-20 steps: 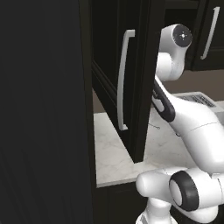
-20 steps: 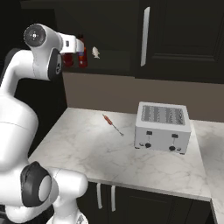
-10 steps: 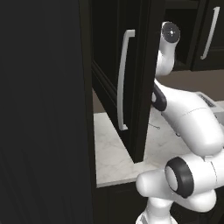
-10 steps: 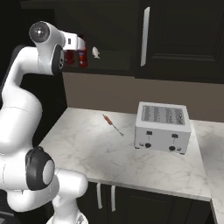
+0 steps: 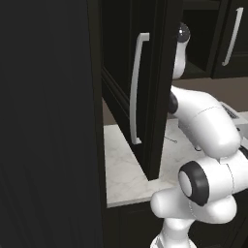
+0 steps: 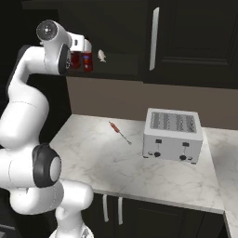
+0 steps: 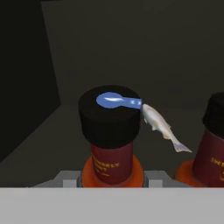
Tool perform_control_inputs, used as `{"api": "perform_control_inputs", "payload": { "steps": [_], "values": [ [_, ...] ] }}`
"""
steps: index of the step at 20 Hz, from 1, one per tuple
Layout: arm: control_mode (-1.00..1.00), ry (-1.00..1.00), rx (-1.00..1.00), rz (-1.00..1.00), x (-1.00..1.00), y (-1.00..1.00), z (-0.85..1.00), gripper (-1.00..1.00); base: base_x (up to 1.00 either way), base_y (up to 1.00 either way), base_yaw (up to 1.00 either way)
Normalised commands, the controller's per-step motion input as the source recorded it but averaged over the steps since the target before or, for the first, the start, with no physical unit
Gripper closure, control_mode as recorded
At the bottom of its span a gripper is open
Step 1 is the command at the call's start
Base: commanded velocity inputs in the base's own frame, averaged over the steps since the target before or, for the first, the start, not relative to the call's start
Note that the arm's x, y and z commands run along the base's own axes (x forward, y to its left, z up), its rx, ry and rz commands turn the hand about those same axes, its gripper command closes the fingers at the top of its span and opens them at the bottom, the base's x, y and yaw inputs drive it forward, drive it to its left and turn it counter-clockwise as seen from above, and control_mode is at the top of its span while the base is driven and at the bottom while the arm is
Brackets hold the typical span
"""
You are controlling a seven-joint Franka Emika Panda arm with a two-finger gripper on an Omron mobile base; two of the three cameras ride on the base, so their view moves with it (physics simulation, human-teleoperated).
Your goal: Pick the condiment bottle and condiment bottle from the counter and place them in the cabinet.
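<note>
Left base view: we see open cabinet door (image 5: pixel 145 92) swung out over bench (image 5: pixel 123 164), arm reaching past it.

Right base view: gripper (image 6: pixel 85 59) up inside cabinet (image 6: pixel 116 42), clenched on red condiment bottle (image 6: pixel 87 62); second red bottle (image 6: pixel 76 60) just beside. Toaster (image 6: pixel 173 135) and small red-handled tool (image 6: pixel 119 132) on bench.

Hand view: we see held bottle (black cap), second bottle (image 7: pixel 213 144) at right edge, small pale fish (image 7: pixel 159 126) behind.
</note>
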Motion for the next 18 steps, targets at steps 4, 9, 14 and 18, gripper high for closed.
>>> {"api": "perform_control_inputs", "payload": {
  "steps": [4,9,14,18],
  "values": [
    [-1.0,0.02,0.0,0.0,0.25,0.1,-0.06,1.0,0.0,0.0,0.0],
    [-1.0,0.01,0.0,0.0,0.19,0.04,-0.09,1.0,0.0,0.0,0.0],
    [-1.0,0.0,0.0,0.0,0.11,0.01,-0.08,1.0,0.0,0.0,0.0],
    [-1.0,0.0,0.0,0.0,0.0,0.0,0.0,1.0,0.0,0.0,0.0]
  ]
}}
